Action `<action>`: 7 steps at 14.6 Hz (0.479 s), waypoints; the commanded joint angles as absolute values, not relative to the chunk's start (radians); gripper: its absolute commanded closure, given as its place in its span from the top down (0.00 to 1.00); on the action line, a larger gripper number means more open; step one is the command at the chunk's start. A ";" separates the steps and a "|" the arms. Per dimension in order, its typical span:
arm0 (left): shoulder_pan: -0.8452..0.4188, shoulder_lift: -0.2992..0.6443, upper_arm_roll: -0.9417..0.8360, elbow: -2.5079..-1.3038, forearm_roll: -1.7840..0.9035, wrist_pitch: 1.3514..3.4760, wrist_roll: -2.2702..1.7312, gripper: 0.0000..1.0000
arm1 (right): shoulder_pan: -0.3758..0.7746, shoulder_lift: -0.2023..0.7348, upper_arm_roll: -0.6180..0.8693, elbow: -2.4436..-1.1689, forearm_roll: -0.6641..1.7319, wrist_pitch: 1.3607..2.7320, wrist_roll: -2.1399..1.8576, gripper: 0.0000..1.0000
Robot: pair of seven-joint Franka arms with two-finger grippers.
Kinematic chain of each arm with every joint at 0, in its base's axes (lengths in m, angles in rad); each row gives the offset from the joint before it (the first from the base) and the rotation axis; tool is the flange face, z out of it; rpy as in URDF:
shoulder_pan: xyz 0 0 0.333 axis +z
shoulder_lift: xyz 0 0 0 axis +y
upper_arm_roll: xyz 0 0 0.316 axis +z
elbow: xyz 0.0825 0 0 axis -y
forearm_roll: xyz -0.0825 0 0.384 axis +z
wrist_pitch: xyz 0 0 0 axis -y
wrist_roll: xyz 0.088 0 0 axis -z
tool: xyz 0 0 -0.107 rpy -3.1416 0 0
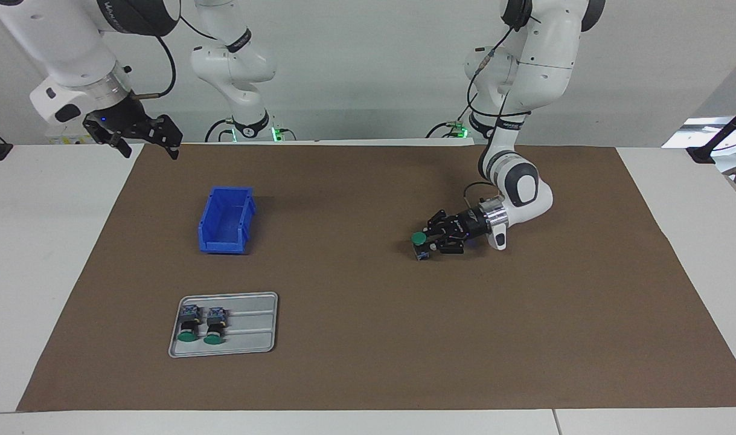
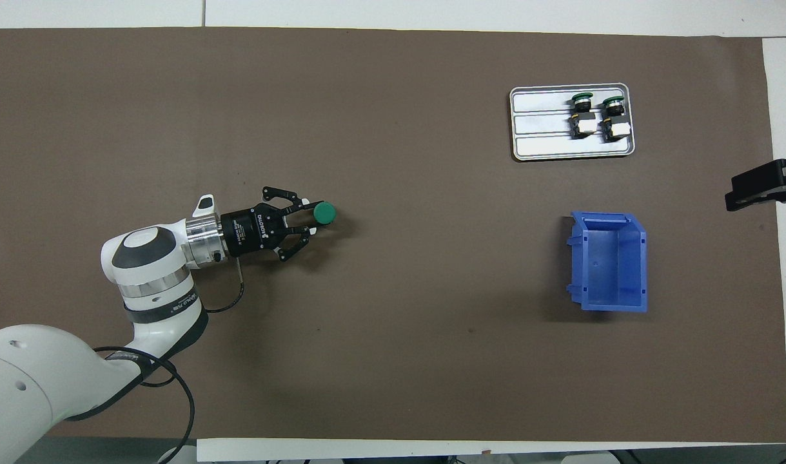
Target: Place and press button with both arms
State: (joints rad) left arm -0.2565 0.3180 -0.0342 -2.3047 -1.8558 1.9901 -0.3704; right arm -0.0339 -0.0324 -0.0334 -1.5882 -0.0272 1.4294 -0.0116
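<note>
We see bright, even room light from above in both views, no dim zones. Shadows are soft and short: a faint one under the blue bin (image 2: 609,261) toward the left arm's end, a small dark patch beside the button (image 1: 418,239) on the brown mat (image 1: 368,362). The metal tray (image 2: 544,138) gives mild glare. A washed-out window patch sits at the facing view's edge. Focus is sharp overall, and we see no clear edge distortion.
</note>
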 commanded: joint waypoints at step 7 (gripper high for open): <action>-0.258 0.302 -0.031 -2.313 -1.878 2.028 -0.368 0.49 | -0.046 -0.051 -0.025 -1.605 -0.029 1.424 -0.034 0.99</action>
State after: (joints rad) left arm -0.2554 0.3182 -0.0325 -2.3044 -1.8569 2.0035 -0.3699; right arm -0.0339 -0.0324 -0.0334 -1.5882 -0.0272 1.4294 -0.0116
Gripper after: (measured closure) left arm 0.551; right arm 0.004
